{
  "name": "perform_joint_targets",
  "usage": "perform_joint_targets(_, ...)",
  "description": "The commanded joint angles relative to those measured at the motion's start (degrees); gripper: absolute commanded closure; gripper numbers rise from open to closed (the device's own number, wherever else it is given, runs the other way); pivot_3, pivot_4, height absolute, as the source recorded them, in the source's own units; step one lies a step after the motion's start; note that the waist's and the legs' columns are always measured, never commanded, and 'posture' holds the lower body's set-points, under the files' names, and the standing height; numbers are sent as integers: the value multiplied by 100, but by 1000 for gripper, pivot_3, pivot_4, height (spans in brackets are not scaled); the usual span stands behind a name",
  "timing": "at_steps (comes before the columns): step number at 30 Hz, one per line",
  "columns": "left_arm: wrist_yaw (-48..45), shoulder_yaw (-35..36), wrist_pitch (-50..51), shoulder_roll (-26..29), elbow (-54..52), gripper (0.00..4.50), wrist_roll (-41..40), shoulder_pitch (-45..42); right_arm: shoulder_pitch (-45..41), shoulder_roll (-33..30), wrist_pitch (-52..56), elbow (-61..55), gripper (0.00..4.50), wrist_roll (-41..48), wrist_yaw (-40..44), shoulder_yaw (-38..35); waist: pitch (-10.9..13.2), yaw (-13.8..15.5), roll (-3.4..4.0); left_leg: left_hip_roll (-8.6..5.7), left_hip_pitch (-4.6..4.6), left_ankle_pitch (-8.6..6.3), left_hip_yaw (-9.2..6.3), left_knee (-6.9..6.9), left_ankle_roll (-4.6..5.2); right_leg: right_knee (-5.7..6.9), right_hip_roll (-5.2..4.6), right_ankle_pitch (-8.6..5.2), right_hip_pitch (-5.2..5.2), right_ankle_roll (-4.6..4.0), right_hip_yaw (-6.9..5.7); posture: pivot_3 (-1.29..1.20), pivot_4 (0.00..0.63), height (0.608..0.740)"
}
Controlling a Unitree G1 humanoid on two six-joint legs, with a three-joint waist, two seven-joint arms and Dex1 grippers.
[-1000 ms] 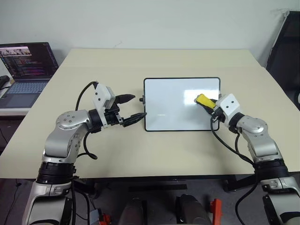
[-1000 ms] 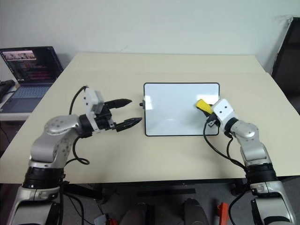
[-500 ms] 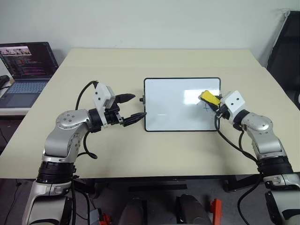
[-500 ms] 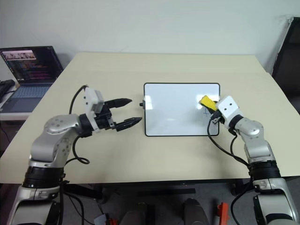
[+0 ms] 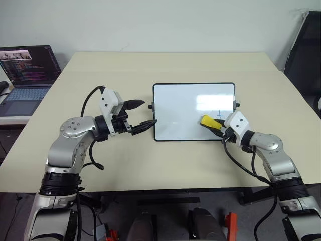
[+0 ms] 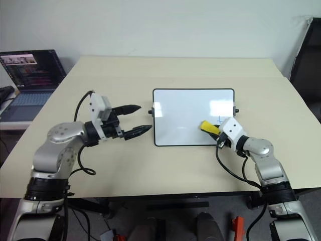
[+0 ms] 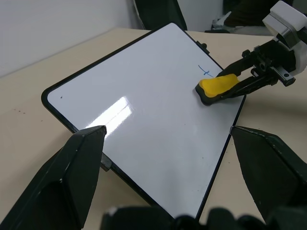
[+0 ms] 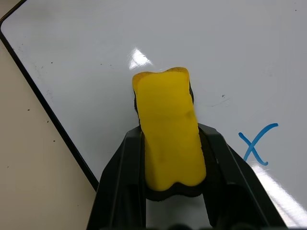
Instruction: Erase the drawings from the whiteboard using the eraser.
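The whiteboard [image 5: 180, 108] lies flat at the table's middle. One small blue cross drawing [image 5: 219, 115] shows near its right edge, also in the right wrist view [image 8: 258, 143]. My right gripper [image 5: 216, 125] is shut on the eraser [image 5: 208, 121], yellow top up. The eraser's black base sits against the board near its front right corner, just left of the cross. The eraser [image 8: 168, 120] pokes out past the finger ends. My left gripper [image 5: 148, 114] hangs open beside the board's left edge, next to a black side knob [image 5: 151, 106], with nothing in it.
An open laptop [image 5: 27, 70] sits on a lower surface at the far left. A dark chair [image 5: 306, 50] stands past the table's right side. The beige table [image 5: 165, 160] has bare room all around the board.
My right gripper has carried the eraser from the board's upper right toward its near edge and leftward, and the blue cross now shows beside it. The left arm has stayed still.
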Motion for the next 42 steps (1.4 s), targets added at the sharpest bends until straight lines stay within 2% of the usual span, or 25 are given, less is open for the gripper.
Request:
perform_joint_targets(1, -20, 64, -126, 10, -62, 0, 16, -113, -158, -100, 39, 115, 3404, -140, -172, -126, 0, 0, 0, 0, 0, 0, 0, 0, 0, 0, 0, 0, 0, 0, 1, 0, 150, 740)
perform_joint_targets(9, 9, 52, -118, -24, -78, 0, 25, -91, -528, -229, -297, 819, 3406, -649, -979, -242, 1, 17, -1, -2, 0, 0, 1, 4, 0, 1, -1, -12, 2, -23, 2, 0, 150, 740)
perform_joint_targets(16, -6, 65, -118, -6, -58, 0, 34, -79, -558, -269, -379, 822, 3407, -563, -965, -279, 1, 18, -2, -2, 0, 0, 1, 4, 0, 1, -1, -12, 3, -22, 2, 0, 150, 740)
perform_joint_targets(19, -19, 55, -148, 6, 4, 0, 75, -78, -529, -143, -348, 426, 3407, -84, -664, -413, 2, 18, -2, -2, 0, 0, 1, 5, 0, 0, -1, -11, 3, -21, 3, 0, 150, 740)
perform_joint_targets(23, -5, 152, -144, 22, 18, 0, 40, -25, -630, -117, 505, -646, 3408, 1364, -138, -1095, 27, 17, 1, -1, -13, 0, -2, 1, 0, 1, -1, 3, -9, 4, 1, 0, 150, 740)
perform_joint_targets(28, -1, 281, -195, 156, 106, 0, 75, -25, -272, -1115, 1012, -1054, 3408, 1608, 457, -1553, 27, 108, 0, -7, -107, 0, -8, 2, 0, 2, -4, 21, -99, -20, -5, 0, 150, 740)
perform_joint_targets(32, -39, 458, -235, 346, 182, 0, 57, 27, 259, -1951, 1147, -931, 3408, 1711, 889, -2173, 30, 143, -5, -6, -108, -6, -8, -2, 0, -3, -4, 16, -98, -22, -10, 0, 150, 740)
perform_joint_targets(37, -279, 450, -291, 583, 214, 0, 80, 114, 921, -2494, 1198, -842, 3408, 1716, 1316, -2543, 31, 129, -4, -7, -106, -11, 2, -1, 2, -4, -7, 14, -98, -19, -5, 0, 150, 740)
perform_joint_targets(42, -298, 578, -172, 624, 6, 0, -87, 64, 1107, -2629, 1138, -795, 3408, 1636, 1388, -2604, 31, 87, -4, -1, -99, -11, 13, 3, 3, -1, -3, 4, -96, -10, 3, 0, 150, 740)
